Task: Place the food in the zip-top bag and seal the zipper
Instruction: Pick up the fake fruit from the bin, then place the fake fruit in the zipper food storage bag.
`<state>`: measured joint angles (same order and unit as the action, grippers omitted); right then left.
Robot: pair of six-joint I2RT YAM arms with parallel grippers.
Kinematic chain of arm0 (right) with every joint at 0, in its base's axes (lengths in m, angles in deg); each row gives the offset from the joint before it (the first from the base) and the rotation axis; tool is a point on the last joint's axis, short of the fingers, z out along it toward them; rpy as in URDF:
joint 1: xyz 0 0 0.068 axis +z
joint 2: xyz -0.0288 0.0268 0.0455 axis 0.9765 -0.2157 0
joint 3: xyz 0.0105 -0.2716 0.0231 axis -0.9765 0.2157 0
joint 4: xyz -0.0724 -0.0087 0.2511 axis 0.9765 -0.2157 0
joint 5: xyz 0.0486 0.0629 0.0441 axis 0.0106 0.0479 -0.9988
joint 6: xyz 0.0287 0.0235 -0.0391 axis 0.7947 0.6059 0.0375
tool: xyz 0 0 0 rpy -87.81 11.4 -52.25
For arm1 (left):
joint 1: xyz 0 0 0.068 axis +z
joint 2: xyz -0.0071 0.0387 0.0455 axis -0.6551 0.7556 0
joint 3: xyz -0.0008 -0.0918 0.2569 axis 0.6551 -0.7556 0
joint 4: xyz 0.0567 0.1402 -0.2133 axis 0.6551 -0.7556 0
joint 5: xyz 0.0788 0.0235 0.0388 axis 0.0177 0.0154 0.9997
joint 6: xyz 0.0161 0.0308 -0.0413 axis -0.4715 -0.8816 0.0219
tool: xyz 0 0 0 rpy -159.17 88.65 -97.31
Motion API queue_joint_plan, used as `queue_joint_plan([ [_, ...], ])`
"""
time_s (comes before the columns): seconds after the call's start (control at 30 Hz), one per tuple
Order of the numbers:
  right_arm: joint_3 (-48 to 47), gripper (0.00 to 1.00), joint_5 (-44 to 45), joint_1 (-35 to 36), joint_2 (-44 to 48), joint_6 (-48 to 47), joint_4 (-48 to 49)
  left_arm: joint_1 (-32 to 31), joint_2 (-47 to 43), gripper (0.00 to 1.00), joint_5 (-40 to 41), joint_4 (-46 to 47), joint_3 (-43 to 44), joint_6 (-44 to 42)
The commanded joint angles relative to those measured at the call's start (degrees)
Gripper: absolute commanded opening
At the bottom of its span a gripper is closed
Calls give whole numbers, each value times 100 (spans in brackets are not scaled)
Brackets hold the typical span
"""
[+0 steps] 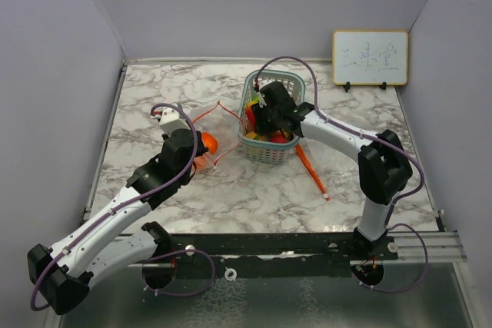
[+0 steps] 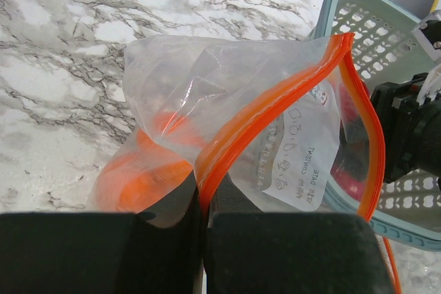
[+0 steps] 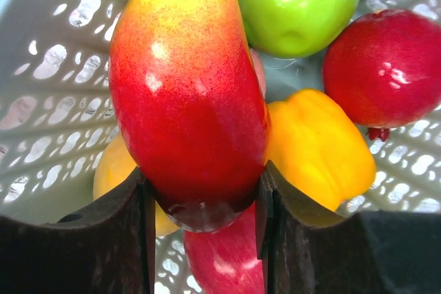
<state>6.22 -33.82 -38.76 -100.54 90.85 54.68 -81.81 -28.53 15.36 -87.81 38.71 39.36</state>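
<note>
The clear zip-top bag (image 2: 227, 101) with an orange zipper strip (image 2: 275, 101) lies left of the teal basket (image 1: 270, 117). An orange toy fruit (image 2: 138, 177) sits inside the bag. My left gripper (image 2: 203, 204) is shut on the bag's zipper edge. My right gripper (image 3: 203, 191) is inside the basket, shut on a red and yellow toy mango (image 3: 186, 87). Beneath it lie a green apple (image 3: 296, 5), a red fruit (image 3: 386, 67), a yellow pepper (image 3: 317, 146) and a red apple (image 3: 224, 253). In the top view my right gripper (image 1: 269, 117) hides most of the fruit.
The basket wall (image 2: 386, 32) stands just right of the bag's mouth. An orange strip (image 1: 311, 168) lies on the marble table (image 1: 369, 174) right of the basket. A small whiteboard (image 1: 370, 57) leans on the back wall. Grey walls close the left and right sides.
</note>
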Motion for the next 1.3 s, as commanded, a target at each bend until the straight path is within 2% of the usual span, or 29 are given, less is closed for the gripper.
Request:
queue_joint_plan([
  [0.0,-3,25,390,-3,718,16,236,31,-79,0,58,72,54,-56],
  [0.07,110,19,314,-3,1087,36,382,29,-72,0,46,79,51,-47],
  [0.2,456,13,-272,-3,1861,24,685,28,-72,0,31,88,22,-24],
  [0.4,725,10,-2060,95,2705,156,964,39,27,0,-12,151,16,-12],
  [0.53,815,10,-2361,626,2706,385,1197,43,97,0,-65,183,42,10],
  [0.7,1101,13,-2732,830,2380,937,1884,40,118,0,-104,186,102,19],
  [1.0,857,52,-2018,964,1580,1032,1948,37,68,0,-130,178,75,36],
  [1.17,700,97,-1850,965,1705,859,1830,42,62,0,-123,168,37,47],
  [1.2,704,100,-1781,966,1784,815,1785,37,66,0,-116,175,31,38],
  [1.27,749,100,-1642,969,1996,737,1710,44,77,0,-119,200,5,33],
])
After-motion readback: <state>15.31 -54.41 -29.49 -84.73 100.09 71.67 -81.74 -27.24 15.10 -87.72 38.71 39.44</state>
